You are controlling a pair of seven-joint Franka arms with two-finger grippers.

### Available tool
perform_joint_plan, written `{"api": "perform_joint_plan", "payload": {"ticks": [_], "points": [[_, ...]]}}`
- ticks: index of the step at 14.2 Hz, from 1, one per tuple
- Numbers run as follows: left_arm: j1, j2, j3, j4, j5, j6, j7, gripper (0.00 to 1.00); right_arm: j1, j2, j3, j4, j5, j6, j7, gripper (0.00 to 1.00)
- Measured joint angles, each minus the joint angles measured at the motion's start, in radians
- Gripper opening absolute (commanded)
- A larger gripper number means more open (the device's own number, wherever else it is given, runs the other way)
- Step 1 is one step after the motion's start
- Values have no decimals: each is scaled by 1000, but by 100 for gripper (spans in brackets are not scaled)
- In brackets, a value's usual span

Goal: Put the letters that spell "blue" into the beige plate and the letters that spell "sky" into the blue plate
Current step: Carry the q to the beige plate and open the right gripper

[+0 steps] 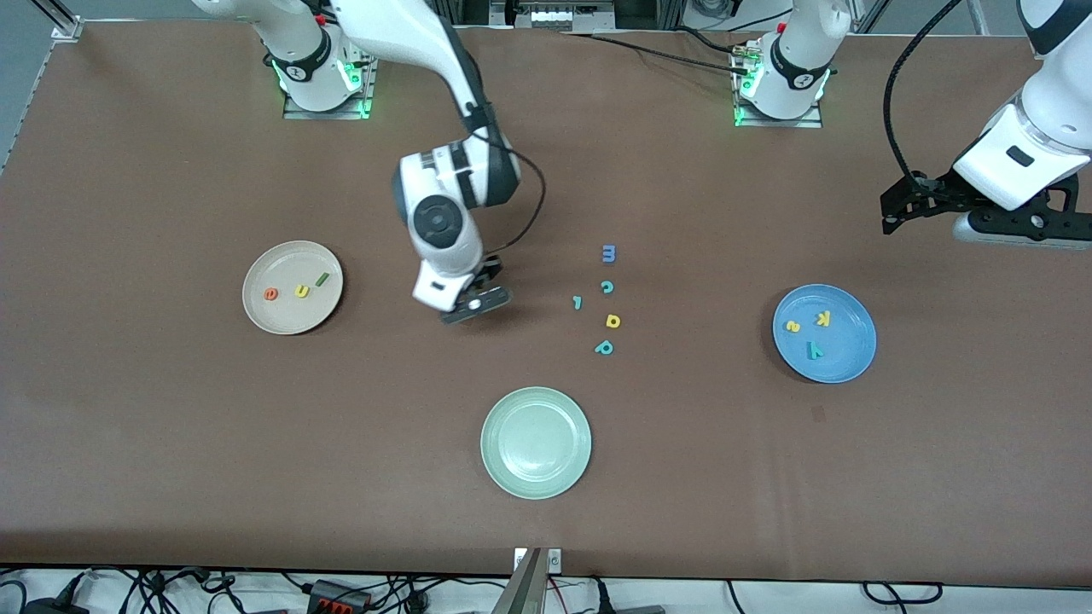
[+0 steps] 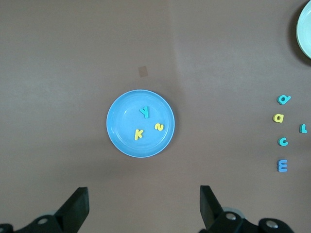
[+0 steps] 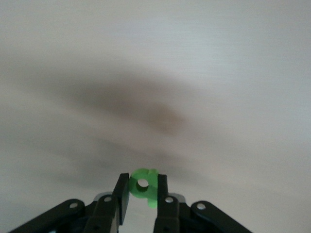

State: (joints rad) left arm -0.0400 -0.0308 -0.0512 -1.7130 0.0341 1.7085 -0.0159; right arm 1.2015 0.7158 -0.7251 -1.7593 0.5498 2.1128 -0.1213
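The brown tabletop (image 1: 171,443) carries three plates. The beige plate (image 1: 271,322) lies toward my right arm's end. The blue plate (image 1: 845,358) lies toward my left arm's end. A pale green plate (image 1: 536,443) sits between them, nearer the front camera than either.

My right arm reaches out from its base, and its pincer (image 1: 475,304) hangs over bare tabletop between the beige plate and the loose letters in the middle. My right pincer (image 3: 142,187) is clenched on the green "b" (image 3: 144,186); the right wrist view shows the letter squeezed between the two fingers, its round hole facing the camera. My left arm waits over its end of the tabletop, farther from the front camera than the blue plate. Its pincer (image 2: 143,206) is released, and its fingers (image 2: 77,206) stand wide apart in the left wrist view, with the blue plate in sight below.

On the beige plate lie three letters in a row: the orange "e" (image 1: 271,294), the yellow "u" (image 1: 301,291) and the dark green "l" (image 1: 322,279). On the blue plate lie the yellow "s" (image 1: 792,326), the yellow "k" (image 1: 823,319) and the teal "y" (image 1: 815,350).

Loose in the middle of the tabletop lie a blue "m" (image 1: 608,253), a teal "c" (image 1: 606,287), a teal hooked piece (image 1: 577,302), a yellow "a" (image 1: 612,321) and a teal "p" (image 1: 604,347).
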Motion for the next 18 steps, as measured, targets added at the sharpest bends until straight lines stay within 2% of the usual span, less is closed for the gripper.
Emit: {"api": "perform_joint_plan", "payload": {"ticks": [3, 5, 9, 14, 15, 16, 17, 18], "points": [[0, 0, 0, 1, 0, 0, 0, 100, -14, -5, -158, -6, 0, -134, -135, 12], [0, 0, 0, 1, 0, 0, 0, 100, -40, -6, -218, -39, 0, -167, -243, 13], [0, 0, 0, 1, 0, 0, 0, 100, -81, -3, -247, -155, 0, -167, -345, 16], [0, 0, 0, 2, 0, 0, 0, 100, -113, -2, -276, -239, 0, -164, -426, 18], [0, 0, 0, 2, 0, 0, 0, 100, -128, -2, -277, -256, 3, -160, -454, 33], [0, 0, 0, 2, 0, 0, 0, 100, -146, -2, -278, -274, 12, -155, -488, 81], [0, 0, 0, 2, 0, 0, 0, 100, -161, -2, -278, -293, 26, -151, -522, 100], [0, 0, 0, 2, 0, 0, 0, 100, -173, -2, -278, -306, 35, -149, -538, 100]]}}
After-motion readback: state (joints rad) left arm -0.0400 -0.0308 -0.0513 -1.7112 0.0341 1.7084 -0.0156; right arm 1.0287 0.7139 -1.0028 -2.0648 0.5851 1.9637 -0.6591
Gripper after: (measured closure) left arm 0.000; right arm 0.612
